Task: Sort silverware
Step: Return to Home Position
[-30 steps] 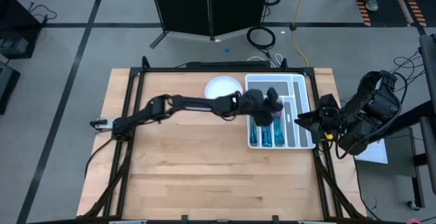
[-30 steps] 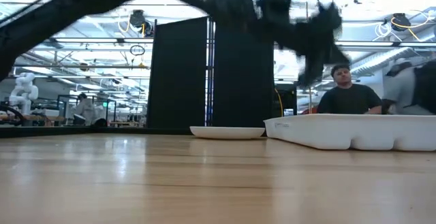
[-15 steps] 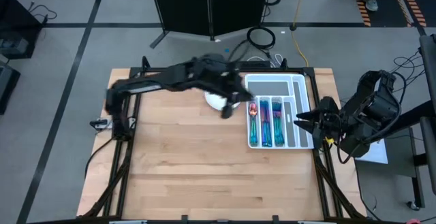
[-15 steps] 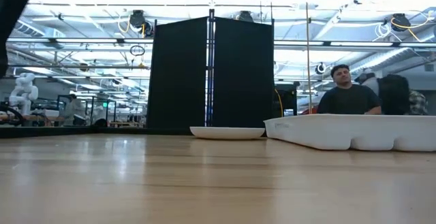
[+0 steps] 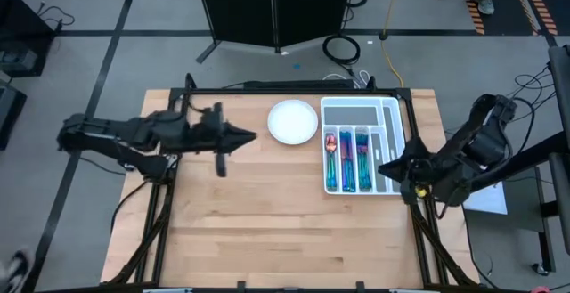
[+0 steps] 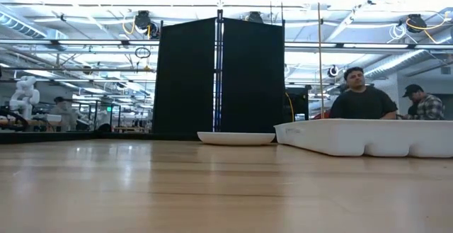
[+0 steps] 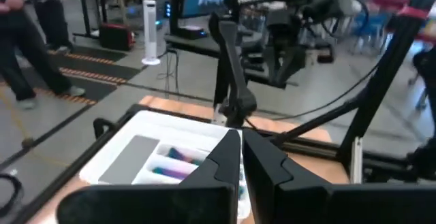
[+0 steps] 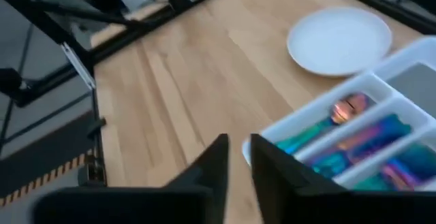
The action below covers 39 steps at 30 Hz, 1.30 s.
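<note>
Silverware (image 5: 349, 161) fills three slots of one tray (image 5: 392, 115) beside one plate (image 5: 293, 121); both end effectors, left (image 5: 252, 136) and right (image 5: 381, 167), look pressed together.

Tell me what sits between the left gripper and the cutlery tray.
In the high view, the white plate lies between the left gripper and the cutlery tray; the rest of that stretch is bare wood.

- Silverware (image 5: 348, 160) in the tray (image 5: 397, 142): from the high view I can't tell forks, spoons and knives apart, too small.
- Low view: tray wall (image 6: 368, 137) hides its contents from me.
- Left wrist view: my left pincer (image 7: 242, 157) covers part of the tray, blurry.
- Right wrist view: tray (image 8: 310, 115) cut off at the edge.
</note>
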Motion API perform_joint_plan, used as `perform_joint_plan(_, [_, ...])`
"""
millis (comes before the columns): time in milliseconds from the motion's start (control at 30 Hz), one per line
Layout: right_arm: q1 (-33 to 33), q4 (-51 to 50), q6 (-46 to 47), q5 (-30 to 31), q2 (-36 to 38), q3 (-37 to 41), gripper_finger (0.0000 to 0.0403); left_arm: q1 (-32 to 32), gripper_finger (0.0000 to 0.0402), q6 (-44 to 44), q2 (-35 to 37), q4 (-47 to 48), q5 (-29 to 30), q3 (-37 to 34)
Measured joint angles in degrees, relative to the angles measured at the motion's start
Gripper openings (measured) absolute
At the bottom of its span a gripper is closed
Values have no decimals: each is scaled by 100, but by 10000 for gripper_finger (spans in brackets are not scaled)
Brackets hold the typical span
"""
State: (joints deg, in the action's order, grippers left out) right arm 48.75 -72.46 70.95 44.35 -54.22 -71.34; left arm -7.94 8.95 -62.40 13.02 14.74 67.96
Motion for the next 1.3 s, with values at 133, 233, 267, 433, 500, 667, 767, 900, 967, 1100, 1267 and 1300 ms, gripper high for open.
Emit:
perform_joint_plan(133, [-333,1170,-428,75,218,711,8,-225,17,304,857,-582,326,-1230])
perform_joint_plan(233, [-666,2369,-820,43,404,1345,3,-374,17,410,1486,-1196,508,-2081])
perform_joint_plan(267, [-784,2833,-1003,-3,451,1564,2,-398,17,418,1697,-1358,562,-2329])
perform_joint_plan(433, [-1547,4760,-2224,-472,652,2324,1,-409,17,560,2682,-1587,820,-3327])
perform_joint_plan(500, [-1851,5127,-2625,-620,745,2479,0,-396,17,582,3111,-1597,879,-3638])
perform_joint_plan(667, [-2449,5265,-3494,-834,960,2567,0,-398,17,580,4220,-1424,905,-4198])
perform_joint_plan(767, [-2656,5260,-3867,-979,1165,2567,0,-398,17,575,4854,-1027,1052,-4306])
perform_joint_plan(900, [-2737,5067,-4239,-1173,1559,2568,0,-398,17,578,5593,-368,1180,-4322])
perform_joint_plan(967, [-2745,5077,-4336,-1165,1824,2739,0,-397,17,566,5891,-244,1192,-4322])
perform_joint_plan(1100, [-2870,5675,-4309,-1208,2562,3720,0,-397,17,444,6228,-18,1262,-4321])
perform_joint_plan(1267, [-3256,7451,-4265,-2038,3143,5181,0,-396,17,383,6219,195,1405,-4322])
perform_joint_plan(1300, [-3350,7708,-4266,-2188,3193,5405,0,-396,17,411,6223,261,1427,-4364])
